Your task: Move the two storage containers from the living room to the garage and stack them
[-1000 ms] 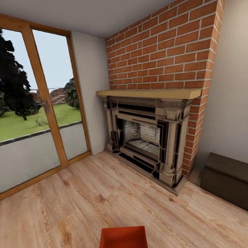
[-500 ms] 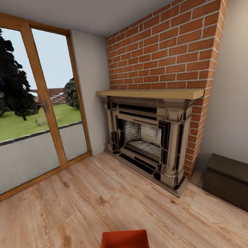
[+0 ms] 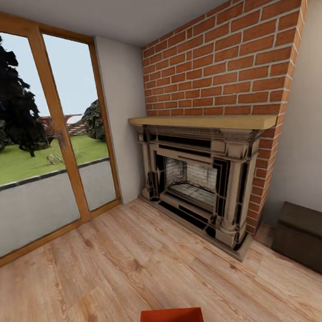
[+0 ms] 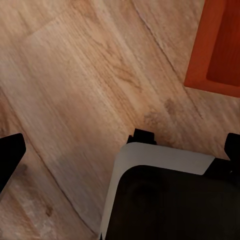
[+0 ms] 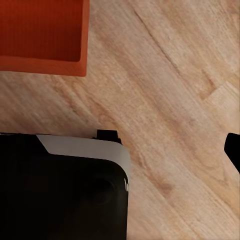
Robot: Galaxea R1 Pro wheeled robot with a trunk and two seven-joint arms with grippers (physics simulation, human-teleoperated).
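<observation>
living room: wood-plank floor [image 3: 115, 273], brick chimney [image 3: 222, 66] over fireplace [image 3: 200, 177], glass doors [image 3: 36, 140], dark bench [image 3: 308, 237]. one red-orange container [image 3: 171, 320] on the planks at head view's bottom edge. both wrist views show it [image 4: 215, 47] [image 5: 42, 35] lying apart from the black fingertips [image 4: 10, 155] [image 5: 232, 147]; cannot tell either pincer's opening.

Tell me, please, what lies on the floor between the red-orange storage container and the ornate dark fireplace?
Nothing: in the head view, bare light wood-plank floor runs from the red-orange storage container to the ornate dark fireplace. The dark brown low bench stands off to the side.

Light wood-plank floor [image 3: 115, 268] — a red-orange container [image 3: 171, 320] sits on it.
</observation>
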